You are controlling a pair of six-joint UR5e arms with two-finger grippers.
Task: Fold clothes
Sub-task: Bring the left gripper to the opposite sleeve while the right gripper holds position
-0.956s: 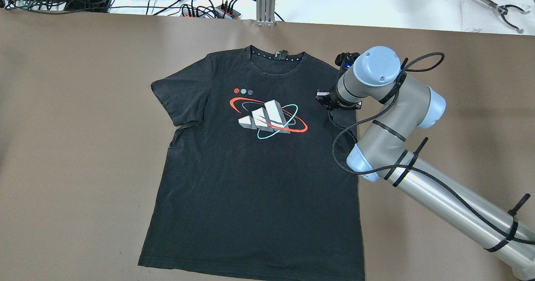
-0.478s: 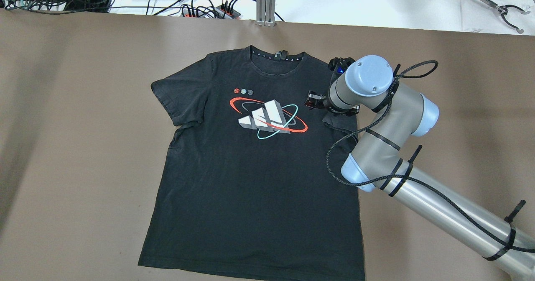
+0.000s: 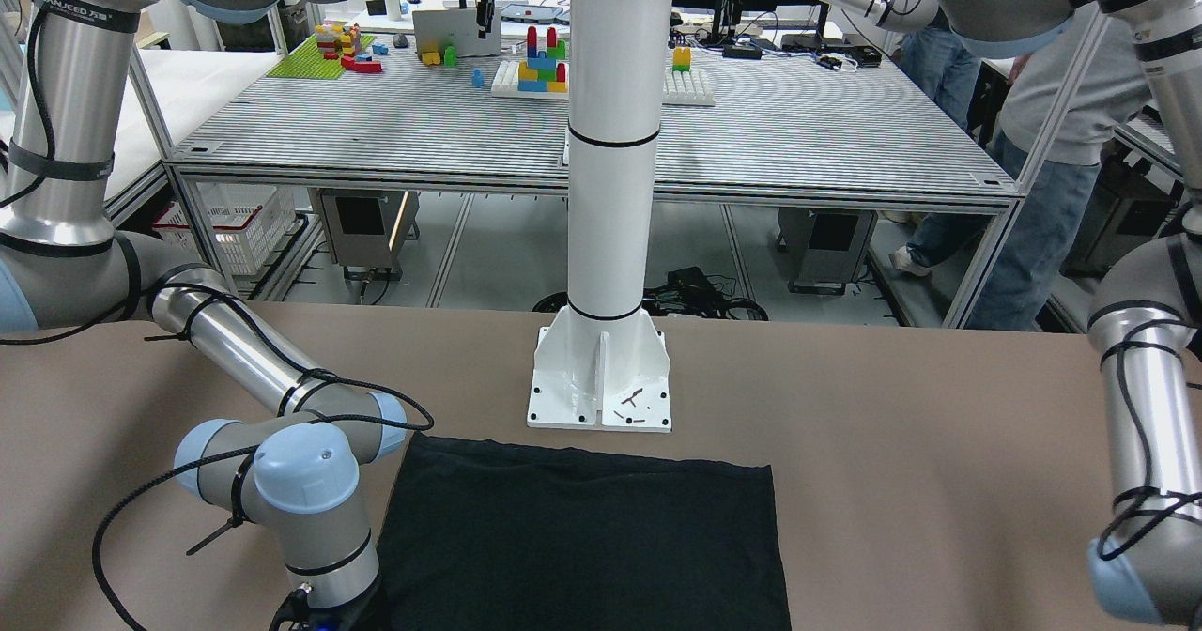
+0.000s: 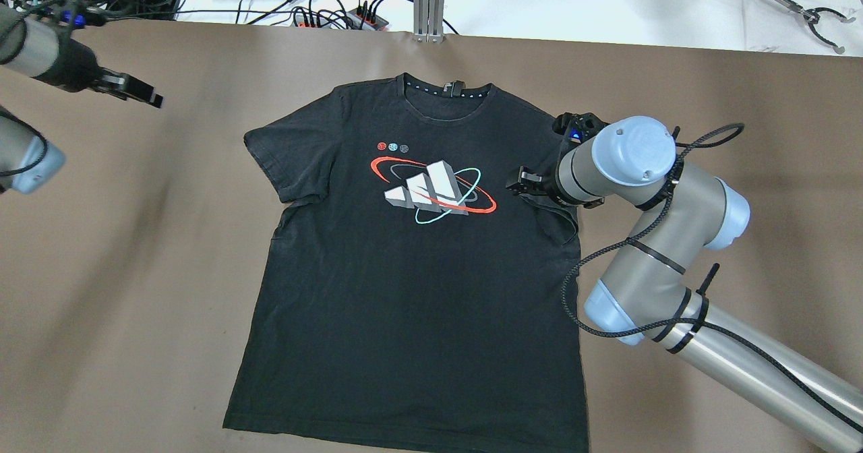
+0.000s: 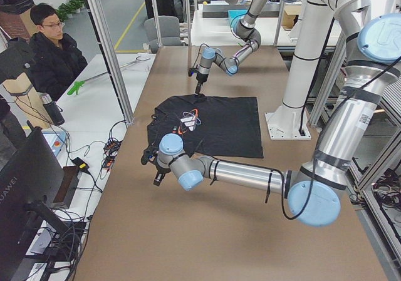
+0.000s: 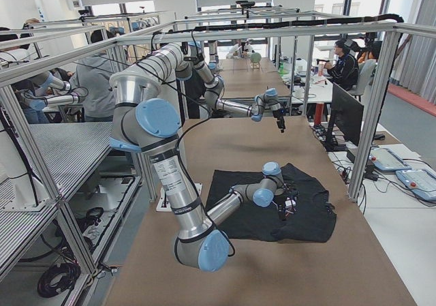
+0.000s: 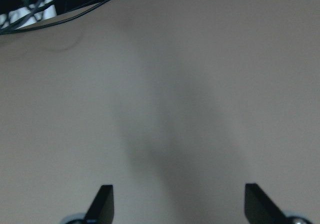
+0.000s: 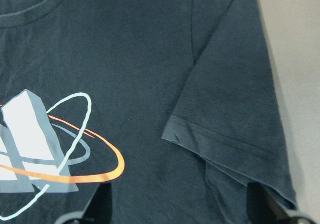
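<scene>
The clothes are a black T-shirt (image 4: 411,271) with a white, red and teal print, lying flat and face up on the brown table (image 4: 708,102). Its bottom hem lies in front of the white pillar (image 3: 582,518). My right gripper (image 4: 522,183) hovers open and empty over the shirt's right sleeve (image 8: 225,119), which lies drawn in against the body; the dark fingertips (image 8: 260,201) stand wide apart. My left gripper (image 4: 138,91) is open and empty over bare table (image 7: 175,109), well left of the left sleeve (image 4: 276,149).
The white pillar (image 3: 610,190) stands on its base plate at the robot's edge of the table. Cables and power strips (image 4: 323,8) lie past the far edge. An operator (image 5: 53,49) sits beyond the far side. Bare table surrounds the shirt.
My right gripper has moved nearer along the sleeve, and the sleeve lies further in on the shirt. My left arm has come into view at the upper left.
</scene>
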